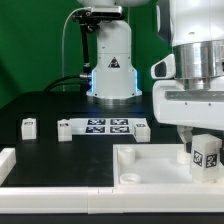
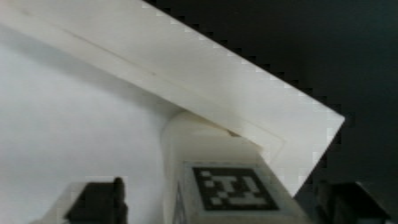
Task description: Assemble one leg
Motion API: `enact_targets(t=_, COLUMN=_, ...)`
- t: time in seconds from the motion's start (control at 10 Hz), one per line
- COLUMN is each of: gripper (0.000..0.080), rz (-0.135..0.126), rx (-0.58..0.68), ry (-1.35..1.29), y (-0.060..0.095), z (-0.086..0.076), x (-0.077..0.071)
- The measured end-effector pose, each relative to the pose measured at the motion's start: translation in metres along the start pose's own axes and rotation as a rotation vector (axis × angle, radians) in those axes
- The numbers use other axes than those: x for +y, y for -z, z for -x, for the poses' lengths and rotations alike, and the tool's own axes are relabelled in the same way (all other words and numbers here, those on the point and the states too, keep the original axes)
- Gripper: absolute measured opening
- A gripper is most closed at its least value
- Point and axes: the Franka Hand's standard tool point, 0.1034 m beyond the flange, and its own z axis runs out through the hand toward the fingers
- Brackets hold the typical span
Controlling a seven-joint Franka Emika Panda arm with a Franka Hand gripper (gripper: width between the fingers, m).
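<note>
A leg (image 1: 206, 153), a small white block with a square tag on its face, stands upright on the large white panel (image 1: 150, 168) near the panel's corner at the exterior view's right. My gripper (image 1: 199, 138) hangs straight down over it, with the fingers on either side of the leg's top. In the wrist view the leg (image 2: 224, 180) sits between my two dark fingers (image 2: 96, 203). A clear gap shows beside one finger, so my gripper (image 2: 222, 208) is open around the leg. The panel's edge (image 2: 267, 90) runs diagonally behind it.
The marker board (image 1: 106, 127) lies at mid table. Three more small tagged legs lie near it (image 1: 29, 126), (image 1: 64, 129), (image 1: 141, 130). A white raised rail (image 1: 12, 160) is at the exterior view's lower left. The robot base (image 1: 111, 62) stands behind.
</note>
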Motion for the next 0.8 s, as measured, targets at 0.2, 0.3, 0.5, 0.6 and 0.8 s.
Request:
enact_targets(t=0.2, gripper=0.0641, rz=0.007, rx=0.006, ry=0.279, y=0.0011, z=0.0013, x=-0.0030)
enact_targets(t=0.3, gripper=0.0647, rz=0.019, rx=-0.001, ry=0.415, y=0.0017, z=0.0017, x=-0.0039)
enact_targets(t=0.5, gripper=0.0647, rz=0.033, rx=-0.008, ry=0.615, y=0.0034, z=0.0000, x=-0.0062)
enact_targets(t=0.6, gripper=0.0649, rz=0.037, rx=-0.008, ry=0.691, y=0.0036, z=-0.0018, x=-0.0057)
enact_targets(t=0.8, gripper=0.0649, rz=0.052, rx=-0.006, ry=0.924, y=0.0047, z=-0.0075, x=-0.0042)
